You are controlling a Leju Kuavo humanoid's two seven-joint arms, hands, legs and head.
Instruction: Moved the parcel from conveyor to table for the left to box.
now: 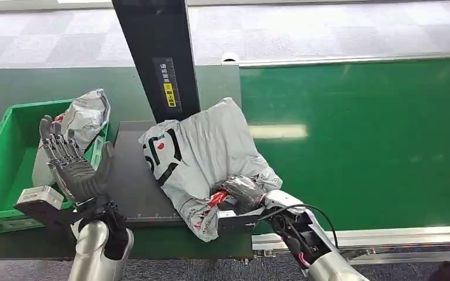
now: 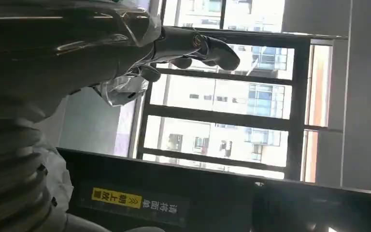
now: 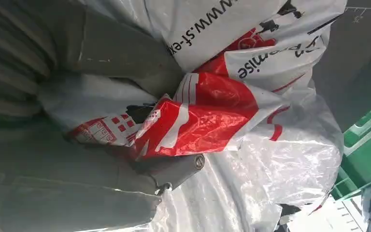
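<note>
Right robot hand [image 1: 241, 193] clamped on the near edge of the crumpled grey plastic mail parcel with red print [image 1: 202, 153], lying on the dark flat bench [image 1: 130, 175] beside the green conveyor belt [image 1: 363, 140]. Left robot hand [image 1: 70, 164] raised, fingers spread, holding nothing, over the rim of the green plastic box [image 1: 0, 164]. Risk, as a judgement: thin film slipping or tearing under a pinch of the edge alone; parcel snagging on the black upright post [image 1: 158, 58]. Count: two parcels, one already in the box [image 1: 88, 114]; one box; two robot hands.
</note>
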